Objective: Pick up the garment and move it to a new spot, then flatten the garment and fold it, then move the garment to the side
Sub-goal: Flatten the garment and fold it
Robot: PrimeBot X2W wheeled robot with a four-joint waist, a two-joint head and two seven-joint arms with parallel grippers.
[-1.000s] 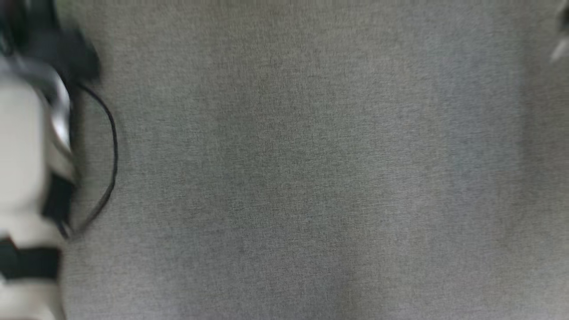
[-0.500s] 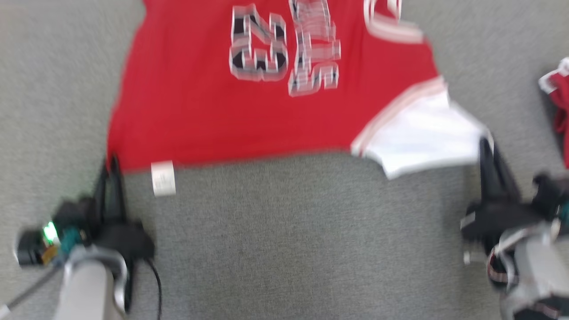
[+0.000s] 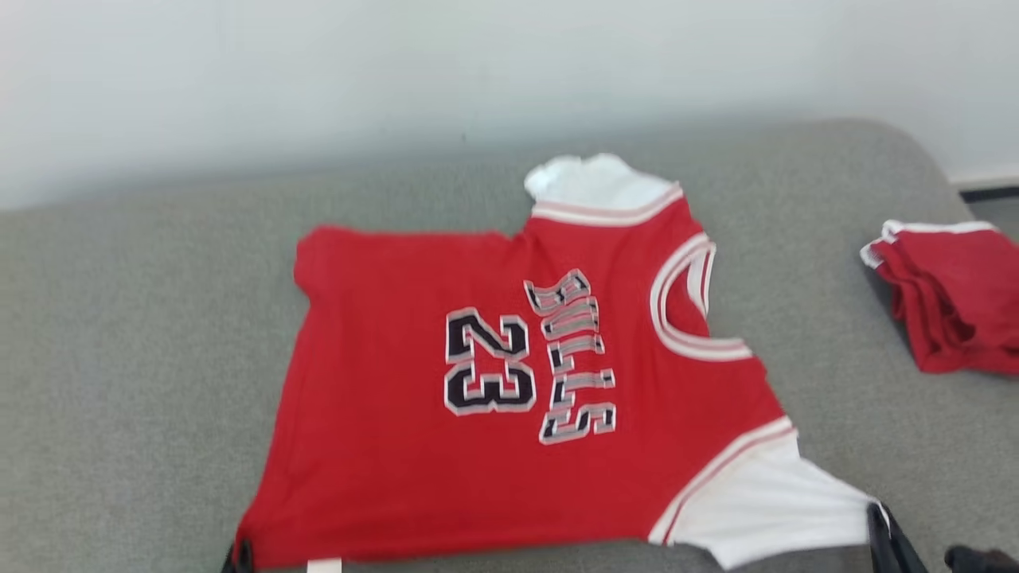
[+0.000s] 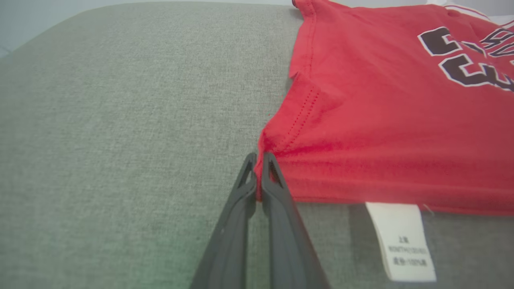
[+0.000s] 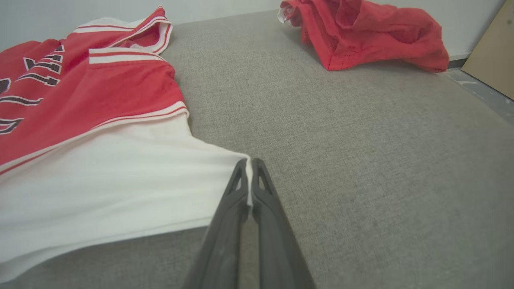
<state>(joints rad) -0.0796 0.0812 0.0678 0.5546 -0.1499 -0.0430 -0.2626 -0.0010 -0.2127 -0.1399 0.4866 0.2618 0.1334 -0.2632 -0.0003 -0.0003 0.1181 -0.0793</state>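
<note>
Tightly pinched garment (image 3: 509,398) (spread), left gripper (image 4: 259,159), right gripper (image 5: 249,162)

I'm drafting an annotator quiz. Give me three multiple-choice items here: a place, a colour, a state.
1. In the head view, the other red garment lies where from the jersey? A) right B) left C) on it
2. The sleeve in the right end effector is: A) black B) white C) red
3. The left end effector is: A) wide open B) shut on the jersey's red corner C) shut on nothing
A: it sits apart at the right edge. B: the pinched cloth is white. B: it is closed on the red hem.
</note>
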